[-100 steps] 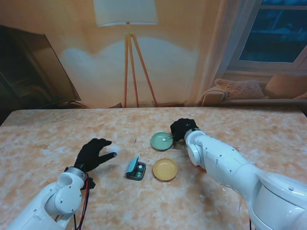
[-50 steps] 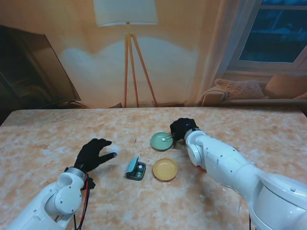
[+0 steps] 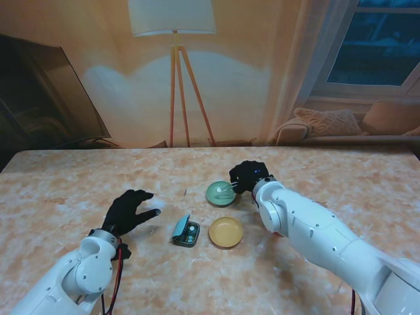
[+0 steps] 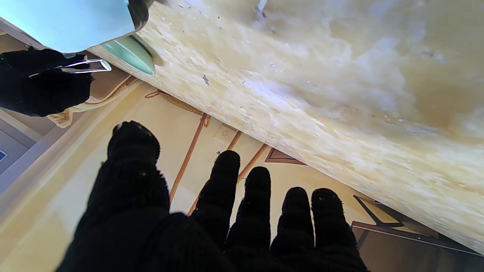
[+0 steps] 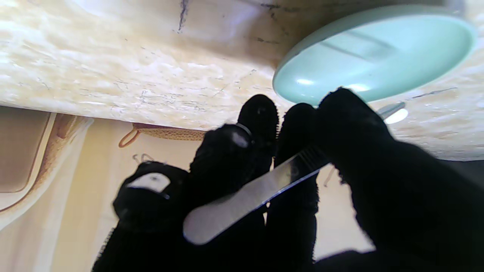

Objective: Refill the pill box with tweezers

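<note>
Steel tweezers (image 5: 249, 196) in right hand (image 3: 248, 176)

The left hand (image 4: 211, 211) is holding nothing, its black-gloved fingers (image 4: 227, 177) spreading apart beside the marbled table (image 4: 321, 87). Well beyond the fingertips, a green dish (image 4: 130, 56) is sitting on the table, and the right hand (image 4: 38, 87) is gripping tweezers (image 4: 85, 66) near it.
</note>
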Controlling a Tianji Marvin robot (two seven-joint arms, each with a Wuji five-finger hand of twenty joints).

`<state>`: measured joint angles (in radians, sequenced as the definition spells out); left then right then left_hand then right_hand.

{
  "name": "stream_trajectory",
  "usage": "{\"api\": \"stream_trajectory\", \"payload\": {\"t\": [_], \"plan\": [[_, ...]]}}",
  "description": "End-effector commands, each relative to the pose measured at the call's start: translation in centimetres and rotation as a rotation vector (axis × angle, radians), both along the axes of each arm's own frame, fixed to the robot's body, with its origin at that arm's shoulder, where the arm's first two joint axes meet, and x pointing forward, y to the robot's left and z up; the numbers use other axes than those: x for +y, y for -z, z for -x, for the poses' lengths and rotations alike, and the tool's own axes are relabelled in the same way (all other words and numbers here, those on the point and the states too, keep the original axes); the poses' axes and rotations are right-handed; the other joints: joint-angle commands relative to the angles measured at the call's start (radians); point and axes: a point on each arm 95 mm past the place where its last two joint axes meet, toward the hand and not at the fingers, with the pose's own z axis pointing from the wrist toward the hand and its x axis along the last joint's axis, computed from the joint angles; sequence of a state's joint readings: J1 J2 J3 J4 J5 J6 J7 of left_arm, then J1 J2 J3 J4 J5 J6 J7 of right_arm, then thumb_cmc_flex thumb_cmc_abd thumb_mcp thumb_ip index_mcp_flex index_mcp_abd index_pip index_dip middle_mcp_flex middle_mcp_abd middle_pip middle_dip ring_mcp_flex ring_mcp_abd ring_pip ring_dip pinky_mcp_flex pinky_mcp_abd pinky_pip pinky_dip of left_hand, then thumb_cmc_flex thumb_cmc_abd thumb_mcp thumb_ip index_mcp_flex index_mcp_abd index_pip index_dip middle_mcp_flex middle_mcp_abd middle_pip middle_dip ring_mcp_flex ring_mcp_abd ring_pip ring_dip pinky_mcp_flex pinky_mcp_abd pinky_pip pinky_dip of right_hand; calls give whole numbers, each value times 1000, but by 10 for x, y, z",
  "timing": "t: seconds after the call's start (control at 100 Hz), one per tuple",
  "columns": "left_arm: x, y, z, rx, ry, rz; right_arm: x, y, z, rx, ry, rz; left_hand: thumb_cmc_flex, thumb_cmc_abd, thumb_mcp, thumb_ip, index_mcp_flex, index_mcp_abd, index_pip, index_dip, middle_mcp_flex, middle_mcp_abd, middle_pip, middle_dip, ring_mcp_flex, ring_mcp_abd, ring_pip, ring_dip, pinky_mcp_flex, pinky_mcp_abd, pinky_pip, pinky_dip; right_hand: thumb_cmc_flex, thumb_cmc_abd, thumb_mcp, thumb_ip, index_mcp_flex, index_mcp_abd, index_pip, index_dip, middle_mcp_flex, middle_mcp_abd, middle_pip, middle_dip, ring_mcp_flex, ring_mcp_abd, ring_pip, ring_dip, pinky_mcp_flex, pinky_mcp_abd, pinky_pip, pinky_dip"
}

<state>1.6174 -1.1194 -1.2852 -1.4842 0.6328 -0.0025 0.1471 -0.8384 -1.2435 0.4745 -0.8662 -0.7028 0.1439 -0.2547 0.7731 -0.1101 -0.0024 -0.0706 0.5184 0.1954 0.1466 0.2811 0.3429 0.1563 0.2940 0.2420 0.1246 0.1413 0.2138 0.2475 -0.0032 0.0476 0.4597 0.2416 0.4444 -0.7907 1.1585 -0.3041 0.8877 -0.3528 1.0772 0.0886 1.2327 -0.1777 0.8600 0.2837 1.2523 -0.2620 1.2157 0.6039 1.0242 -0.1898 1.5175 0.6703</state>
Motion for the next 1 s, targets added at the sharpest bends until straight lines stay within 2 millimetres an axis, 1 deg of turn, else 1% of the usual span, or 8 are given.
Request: {"api": "stream_trajectory", "payload": {"t": [0.0, 0.27, 0.48, 0.68, 0.99], "plan": [[-3, 2, 0, 9, 9, 6, -1, 9, 9, 25, -15, 13, 9, 31, -19, 23, 23, -3, 11, -11, 10, -16, -7, 8, -2, -27, 13, -7, -4, -39, 7, 9, 29, 24, 39, 4, 59, -58, 72, -4, 56, 122, 33, 22, 33, -111, 34, 18, 43, -96, 50, 19], [-5, 3, 1, 2, 12, 8, 0, 2, 33, 12, -68, -22, 9, 31, -19, 23, 22, -4, 11, -11, 10, -16, -8, 8, -3, -27, 13, -7, -4, -39, 7, 9, 30, 18, 46, 2, 65, -51, 72, -4, 61, 126, 39, 20, 42, -114, 38, 16, 55, -98, 56, 17], [-5, 3, 2, -3, 15, 7, 6, 0, 50, 14, -110, -61, 10, 31, -19, 23, 23, -3, 12, -10, 11, -17, -8, 8, -1, -27, 13, -7, -3, -39, 6, 9, 31, 13, 49, 1, 68, -51, 72, -3, 64, 130, 42, 20, 46, -116, 40, 15, 60, -100, 58, 15], [-6, 3, 3, -3, 16, 5, 15, 1, 63, 19, -147, -92, 10, 31, -19, 23, 23, -4, 12, -10, 11, -16, -8, 8, -1, -26, 13, -7, -3, -39, 6, 9, 29, 17, 48, 0, 66, -53, 70, -2, 60, 125, 40, 18, 44, -115, 40, 14, 59, -100, 58, 13], [-7, 4, 4, -4, 19, 7, 26, 10, 80, 54, -197, -132, 9, 31, -19, 23, 18, -8, 11, -10, 9, -17, -9, 7, -2, -27, 12, -7, -4, -39, 5, 8, 29, 22, 44, 4, 62, -58, 68, 2, 57, 123, 38, 17, 40, -114, 38, 13, 57, -99, 57, 11]]}}
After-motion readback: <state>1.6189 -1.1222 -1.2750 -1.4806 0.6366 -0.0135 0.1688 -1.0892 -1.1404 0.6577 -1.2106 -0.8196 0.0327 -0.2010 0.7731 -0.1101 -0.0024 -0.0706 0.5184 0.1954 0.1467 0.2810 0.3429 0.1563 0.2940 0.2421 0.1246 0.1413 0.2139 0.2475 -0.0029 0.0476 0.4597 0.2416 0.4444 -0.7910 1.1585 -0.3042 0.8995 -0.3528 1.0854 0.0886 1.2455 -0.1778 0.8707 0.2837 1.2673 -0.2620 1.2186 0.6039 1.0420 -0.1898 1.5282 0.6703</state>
